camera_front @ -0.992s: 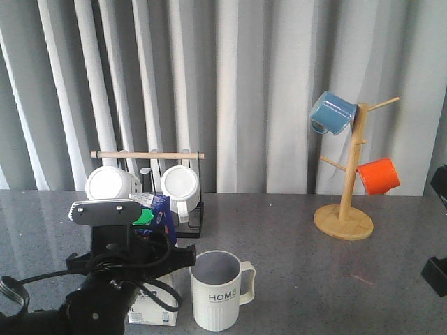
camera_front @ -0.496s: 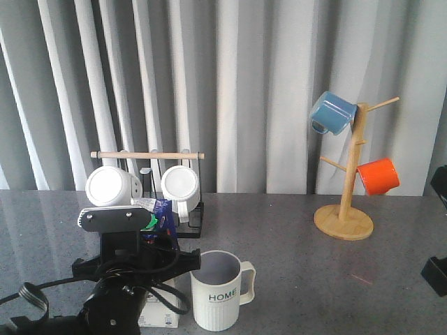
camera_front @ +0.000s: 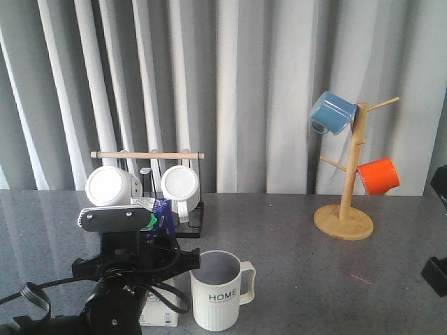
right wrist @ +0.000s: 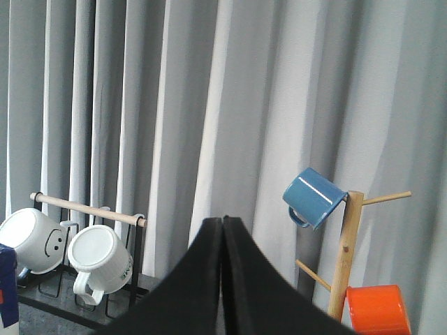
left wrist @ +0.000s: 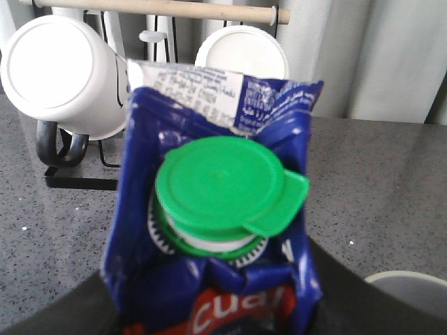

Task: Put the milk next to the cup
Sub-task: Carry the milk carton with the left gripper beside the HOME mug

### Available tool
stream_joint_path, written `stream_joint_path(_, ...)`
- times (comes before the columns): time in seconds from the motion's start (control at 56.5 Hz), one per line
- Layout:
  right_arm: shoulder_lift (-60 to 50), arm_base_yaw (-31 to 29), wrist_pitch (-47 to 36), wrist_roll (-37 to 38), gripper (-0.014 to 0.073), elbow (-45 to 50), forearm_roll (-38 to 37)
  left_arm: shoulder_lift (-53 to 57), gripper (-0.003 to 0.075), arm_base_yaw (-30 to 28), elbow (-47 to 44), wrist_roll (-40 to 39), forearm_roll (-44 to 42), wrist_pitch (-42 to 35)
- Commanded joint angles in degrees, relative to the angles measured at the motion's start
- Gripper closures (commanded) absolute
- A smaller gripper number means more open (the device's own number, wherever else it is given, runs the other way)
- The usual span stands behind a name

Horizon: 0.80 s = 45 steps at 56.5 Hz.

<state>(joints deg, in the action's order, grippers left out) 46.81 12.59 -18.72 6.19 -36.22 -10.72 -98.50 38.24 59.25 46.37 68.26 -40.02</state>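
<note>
I've got the left gripper [camera_front: 143, 276] clamped on the milk [left wrist: 216, 209], carton base down on the surface just left of the HOME cup [camera_front: 218, 289]. Right gripper [right wrist: 222, 230] is pinched closed, parked away.

You've got grey pleated curtains [camera_front: 237, 91] filling the whole back wall, lit evenly, and a dark grey speckled tabletop [camera_front: 300, 265] in front of them.
</note>
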Motion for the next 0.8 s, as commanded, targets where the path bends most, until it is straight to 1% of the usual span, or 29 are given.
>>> stream_joint_path(0.0,-0.4,-0.3,-3.9,-0.4,0.0602,-1.6,-0.2,1.8,0.0724,0.2,1.1,0.3,-1.4,-2.5)
stream_joint_path(0.071,-0.4,-0.3,-3.9,-0.3,0.0602,-1.6,-0.2,1.8,0.0714,0.2,1.1,0.3,-1.4,-2.5)
stream_joint_path(0.124,-0.4,-0.3,-4.0,-0.3,0.0602,-1.6,-0.2,1.8,0.0692,0.2,1.1,0.3,-1.4,-2.5)
stream_joint_path(0.195,-0.4,-0.3,-3.9,-0.3,0.0602,-1.6,-0.2,1.8,0.0627,0.2,1.1,0.3,-1.4,-2.7)
stream_joint_path(0.248,-0.4,-0.3,-3.9,-0.3,0.0602,-1.6,-0.2,1.8,0.0554,0.2,1.1,0.3,-1.4,-2.5)
stream_joint_path(0.319,-0.4,-0.3,-3.9,-0.3,0.0602,-1.6,-0.2,1.8,0.0411,0.2,1.1,0.3,-1.2,-2.1)
stream_joint_path(0.372,-0.4,-0.3,-3.9,-0.3,0.0602,-1.6,-0.2,1.8,0.0274,0.2,1.1,0.6,-0.7,-2.1)
stream_joint_path(0.407,-0.4,-0.3,-3.9,-0.3,0.0602,-1.6,-0.2,1.8,0.0199,0.2,1.1,0.9,-0.3,-2.3)
stream_joint_path(0.46,-0.4,-0.3,-3.9,-0.3,0.0602,-1.6,-0.2,1.8,0.005,0.2,1.1,1.2,0.2,-2.3)
stream_joint_path(0.496,-0.4,-0.3,-3.9,-0.3,0.0602,-1.6,-0.2,2.0,-0.0018,0.2,1.1,1.7,0.3,-2.3)
stream_joint_path(0.673,-0.4,-0.3,-3.9,-0.3,0.0602,-1.6,-0.2,5.9,-0.001,0.4,1.1,4.6,0.1,-1.3)
stream_joint_path(0.779,-0.4,-0.3,-3.9,-0.3,0.0602,-1.6,-0.2,11.7,0.002,0.4,1.1,5.0,0.1,-0.9)
